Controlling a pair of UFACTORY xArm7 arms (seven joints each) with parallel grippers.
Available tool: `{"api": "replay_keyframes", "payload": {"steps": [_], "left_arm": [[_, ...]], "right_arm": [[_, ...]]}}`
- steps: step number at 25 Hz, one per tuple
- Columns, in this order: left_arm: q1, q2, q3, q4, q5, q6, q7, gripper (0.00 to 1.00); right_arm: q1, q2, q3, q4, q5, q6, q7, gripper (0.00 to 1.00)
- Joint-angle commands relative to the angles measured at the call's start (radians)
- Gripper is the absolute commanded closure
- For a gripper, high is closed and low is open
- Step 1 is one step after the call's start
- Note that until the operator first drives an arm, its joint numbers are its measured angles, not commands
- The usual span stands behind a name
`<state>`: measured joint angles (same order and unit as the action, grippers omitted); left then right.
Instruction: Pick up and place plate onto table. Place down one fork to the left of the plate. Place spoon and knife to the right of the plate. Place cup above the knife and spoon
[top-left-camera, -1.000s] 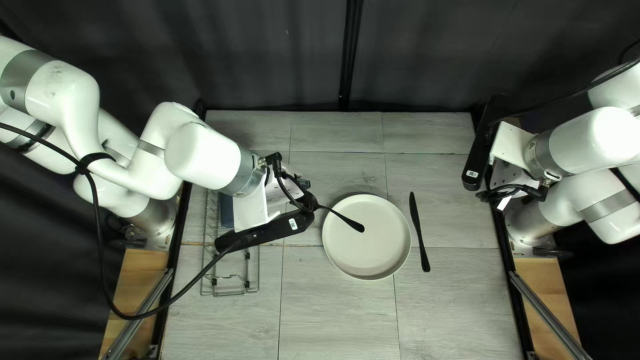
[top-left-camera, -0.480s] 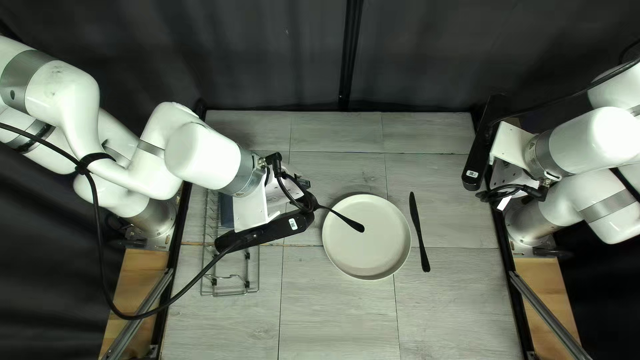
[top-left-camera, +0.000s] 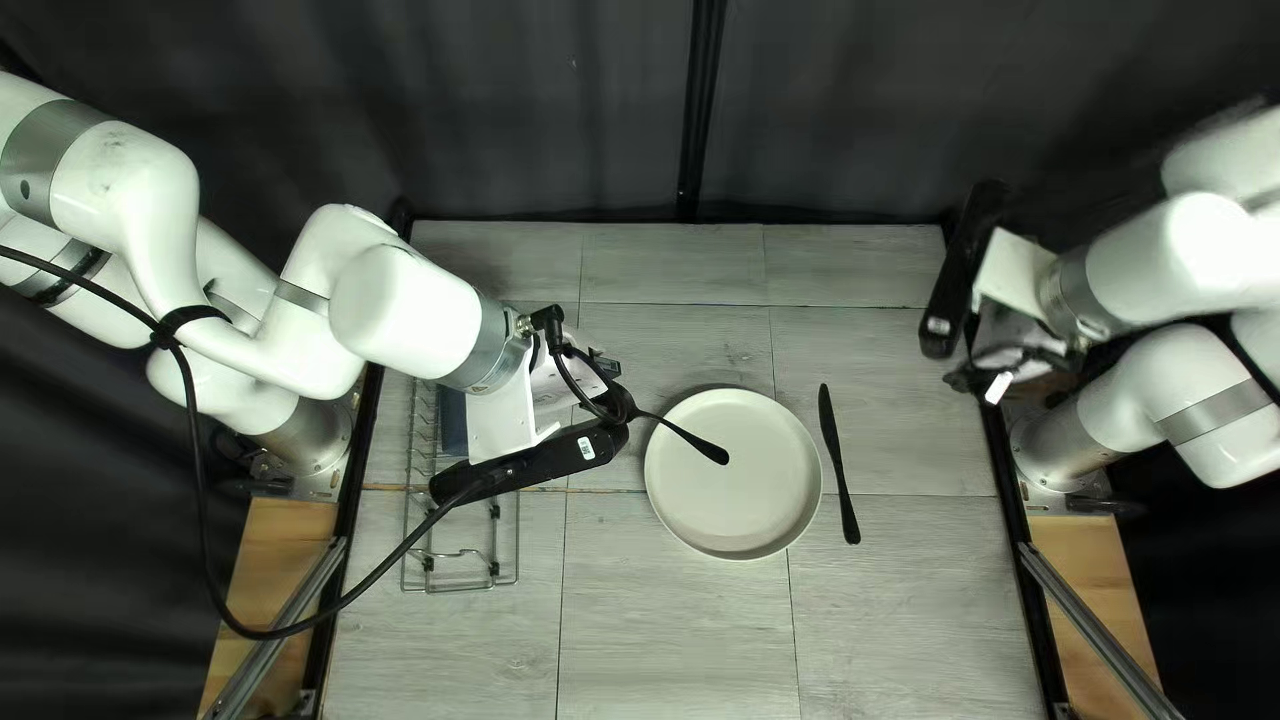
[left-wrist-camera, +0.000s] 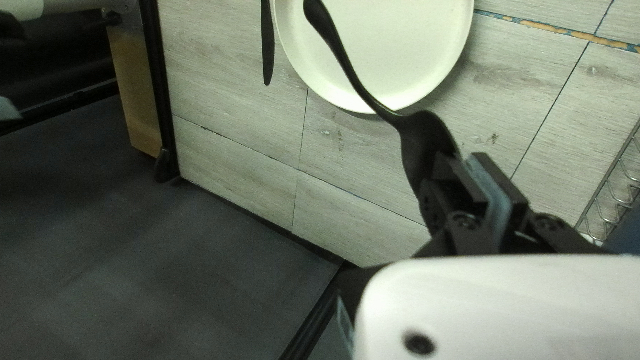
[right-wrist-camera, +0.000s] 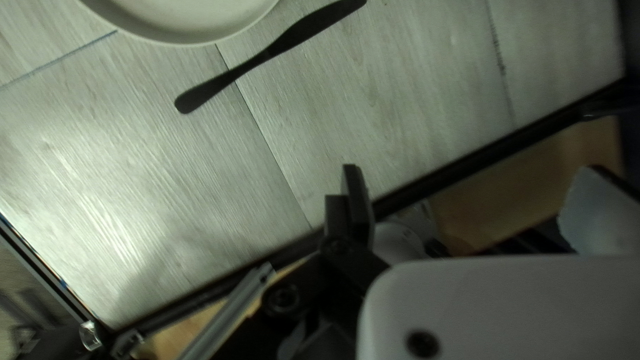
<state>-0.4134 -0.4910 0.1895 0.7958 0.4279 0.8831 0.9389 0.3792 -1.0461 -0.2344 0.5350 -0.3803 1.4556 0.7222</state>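
At frame right the right arm (top-left-camera: 1150,260) has begun moving, right gripper (right-wrist-camera: 350,200) spread open, empty. The left gripper (left-wrist-camera: 457,167) stays clamped on the spoon (left-wrist-camera: 350,75): probably a handover.

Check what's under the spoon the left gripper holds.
The spoon handle overhangs the plate; bare table lies under its bowl end. The left gripper covers part of the bowl; handle-tip contact with the plate is unclear.
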Motion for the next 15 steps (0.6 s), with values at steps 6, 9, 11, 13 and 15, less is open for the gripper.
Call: {"api": "replay_keyframes", "payload": {"steps": [6, 9, 11, 13, 15], "left_arm": [[0.000, 0.000, 0.000, 0.000, 0.000, 0.000, 0.000, 1.00], [0.000, 0.000, 0.000, 0.000, 0.000, 0.000, 0.000, 1.00], [0.000, 0.000, 0.000, 0.000, 0.000, 0.000, 0.000, 1.00], [0.000, 0.000, 0.000, 0.000, 0.000, 0.000, 0.000, 1.00], [0.000, 0.000, 0.000, 0.000, 0.000, 0.000, 0.000, 1.00]], "right_arm": [[0.055, 0.062, -0.008, -0.015, -0.011, -0.209, 0.004, 0.00], [0.058, 0.130, -0.074, -0.016, -0.033, -0.323, -0.021, 0.00], [0.064, 0.163, -0.094, -0.008, -0.032, -0.354, -0.024, 0.00], [0.064, 0.163, -0.094, -0.008, -0.032, -0.354, -0.024, 0.00], [0.064, 0.163, -0.094, -0.008, -0.032, -0.354, -0.024, 0.00]]}}
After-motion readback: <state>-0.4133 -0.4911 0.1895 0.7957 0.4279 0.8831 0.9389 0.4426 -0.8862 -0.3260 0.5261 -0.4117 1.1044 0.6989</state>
